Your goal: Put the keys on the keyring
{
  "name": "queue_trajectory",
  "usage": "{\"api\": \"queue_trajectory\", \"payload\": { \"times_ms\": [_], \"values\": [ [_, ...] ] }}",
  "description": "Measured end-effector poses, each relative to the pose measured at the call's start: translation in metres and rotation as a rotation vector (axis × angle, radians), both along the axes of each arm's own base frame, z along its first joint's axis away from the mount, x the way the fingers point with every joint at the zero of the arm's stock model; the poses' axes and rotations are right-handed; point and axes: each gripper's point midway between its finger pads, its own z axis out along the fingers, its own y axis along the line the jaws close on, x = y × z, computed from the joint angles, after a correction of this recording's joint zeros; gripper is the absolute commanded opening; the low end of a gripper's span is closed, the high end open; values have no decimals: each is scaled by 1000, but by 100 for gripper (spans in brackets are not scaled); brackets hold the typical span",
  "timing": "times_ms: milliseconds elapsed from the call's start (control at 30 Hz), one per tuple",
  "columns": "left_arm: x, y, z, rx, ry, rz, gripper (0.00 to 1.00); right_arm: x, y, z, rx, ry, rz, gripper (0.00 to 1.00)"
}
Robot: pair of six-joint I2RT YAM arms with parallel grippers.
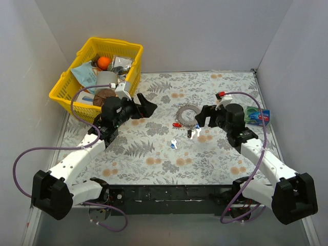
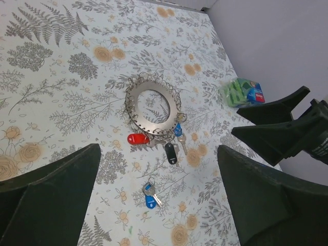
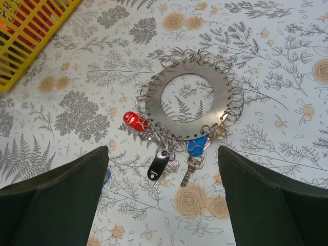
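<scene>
Both claws spread wide and empty; the keyring is likely your next pick.
Your left gripper and right gripper flank the flat silvery keyring fringed with small loops, with a red-headed key and others at its near edge. Later, pinch the loose blue-headed key by its plastic head, coming in low. The right wrist view nearly hides it, and you can't tell whether the clustered keys are threaded.

Brushed-metal keyring; glossy plastic-headed (red, blue) keys.

The fern-printed surface is laid with the keyring. At its rim are seen a red key, black key and blue key. A loose key lies apart, with a basket and a packet at opposite sides.
</scene>
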Motion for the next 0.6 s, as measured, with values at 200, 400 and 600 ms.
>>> {"api": "queue_trajectory", "payload": {
  "times_ms": [200, 400, 600],
  "values": [
    [-5, -2, 6, 1, -22, -31, 98, 12, 8, -15, -36, 67, 25, 96],
    [-12, -14, 4, 3, -13, -117, 98, 39, 28, -42, -132, 204, 41, 92],
    [2, -35, 17, 25, 2, -214, 98, 71, 56, -71, -223, 327, 72, 62]
  ]
}}
